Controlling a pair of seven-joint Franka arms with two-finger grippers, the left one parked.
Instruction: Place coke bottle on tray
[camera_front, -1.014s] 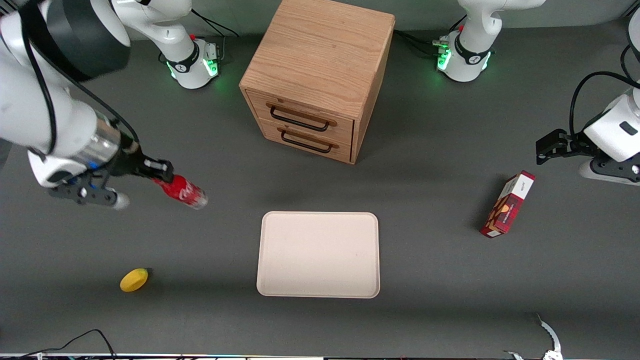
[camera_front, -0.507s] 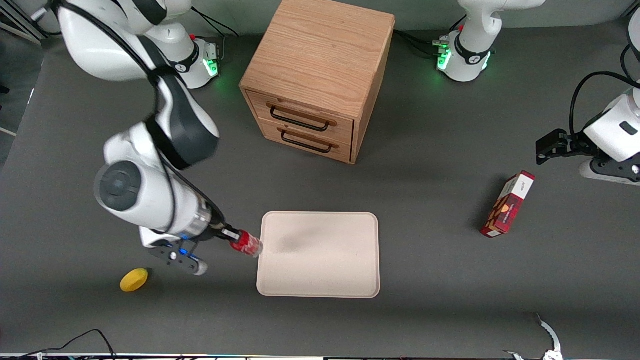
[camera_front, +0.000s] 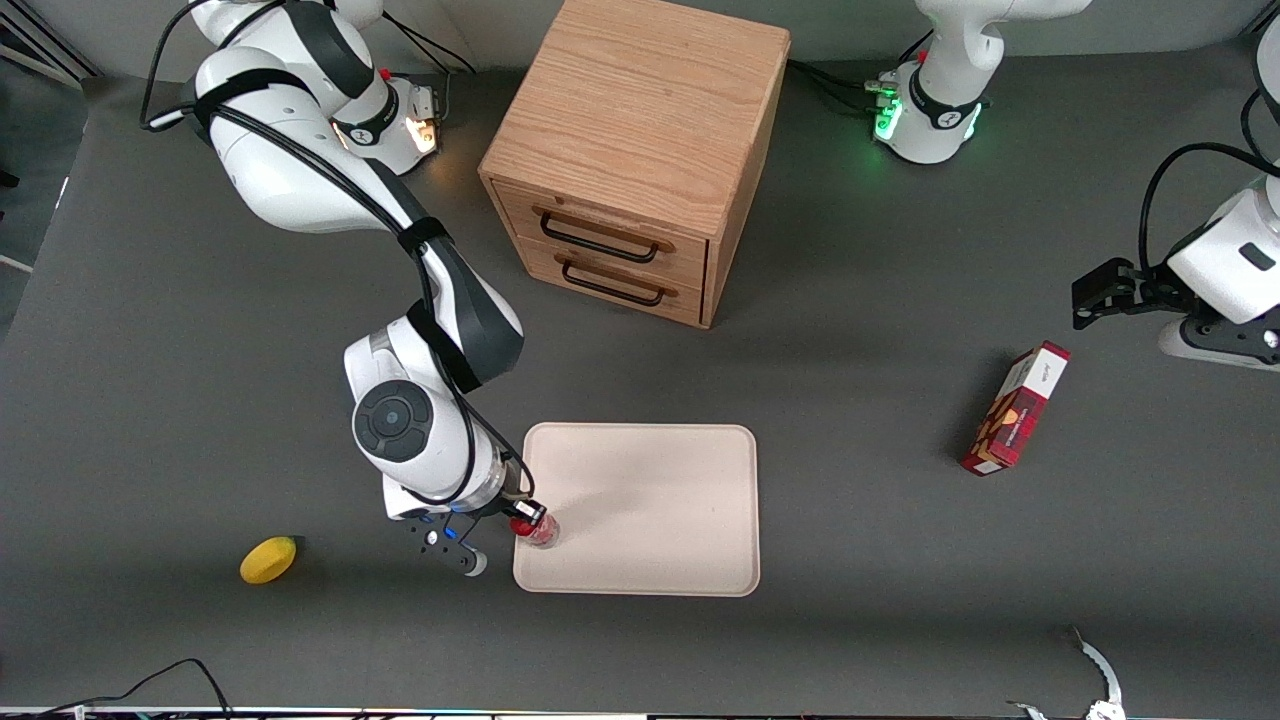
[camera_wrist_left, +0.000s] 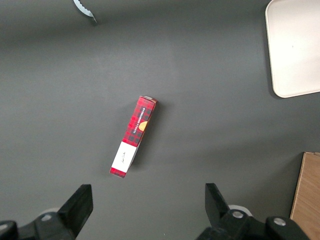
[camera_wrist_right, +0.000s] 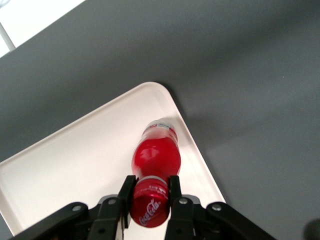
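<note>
Your gripper (camera_front: 527, 516) sits lower left of centre in the front view, jaws clenched on the red cap of the glossy plastic coke bottle (camera_wrist_right: 155, 158). Bottle hangs below them, clear base over the smooth beige tray (camera_front: 660, 480) corner.

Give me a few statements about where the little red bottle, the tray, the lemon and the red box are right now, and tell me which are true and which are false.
1. The tool is shut on the coke bottle at its cap. True.
2. The coke bottle is over the tray, near one of its corners. True.
3. The yellow lemon lies on the tray. False: it lies on the table toward the working arm's end, apart from the tray.
4. A drawer of the wooden cabinet is pulled open. False: both are closed.
5. The red carton lies on the table toward the parked arm's end. True.
</note>
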